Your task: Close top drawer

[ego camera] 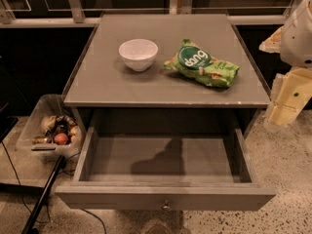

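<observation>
The top drawer [146, 197] of the grey cabinet is pulled far out toward me. Its inside shows bare, with only a shadow on its floor. Its flat front panel runs along the bottom of the view, with a small round metal knob [166, 206] at centre. My arm comes in at the right edge. My gripper [285, 104], a cream-coloured part, hangs beside the cabinet's right side. It is above and to the right of the drawer's right wall and touches nothing.
A white bowl [138, 54] and a green snack bag [202, 64] lie on the cabinet top [97, 82]. A clear plastic bin [48, 128] with several small items stands on the floor at the left. A black bar [44, 194] slants beside it. Speckled floor lies to the right.
</observation>
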Tool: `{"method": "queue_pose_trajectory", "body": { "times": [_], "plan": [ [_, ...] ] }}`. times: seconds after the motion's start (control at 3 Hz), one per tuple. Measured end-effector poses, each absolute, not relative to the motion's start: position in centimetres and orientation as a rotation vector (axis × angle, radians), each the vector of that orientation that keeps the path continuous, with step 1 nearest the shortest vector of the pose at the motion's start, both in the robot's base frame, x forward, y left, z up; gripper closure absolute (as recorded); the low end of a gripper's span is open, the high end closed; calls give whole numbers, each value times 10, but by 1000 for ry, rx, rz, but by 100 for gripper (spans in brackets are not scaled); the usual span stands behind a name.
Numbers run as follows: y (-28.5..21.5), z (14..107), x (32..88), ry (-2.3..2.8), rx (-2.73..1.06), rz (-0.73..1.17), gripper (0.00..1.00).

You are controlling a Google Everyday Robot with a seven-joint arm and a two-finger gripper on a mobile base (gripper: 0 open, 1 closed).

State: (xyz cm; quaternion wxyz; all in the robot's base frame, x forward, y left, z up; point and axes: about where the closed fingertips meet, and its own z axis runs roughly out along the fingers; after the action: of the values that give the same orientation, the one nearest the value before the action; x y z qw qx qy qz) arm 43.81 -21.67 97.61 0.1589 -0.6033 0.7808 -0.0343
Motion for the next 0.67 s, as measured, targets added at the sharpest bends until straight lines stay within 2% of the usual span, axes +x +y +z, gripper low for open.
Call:
{"method": "queue_pose_trajectory", "body": {
  "times": [0.67],
  "plan": [
    [-217,967,428,2223,-1691,-84,0]
  ]
}}
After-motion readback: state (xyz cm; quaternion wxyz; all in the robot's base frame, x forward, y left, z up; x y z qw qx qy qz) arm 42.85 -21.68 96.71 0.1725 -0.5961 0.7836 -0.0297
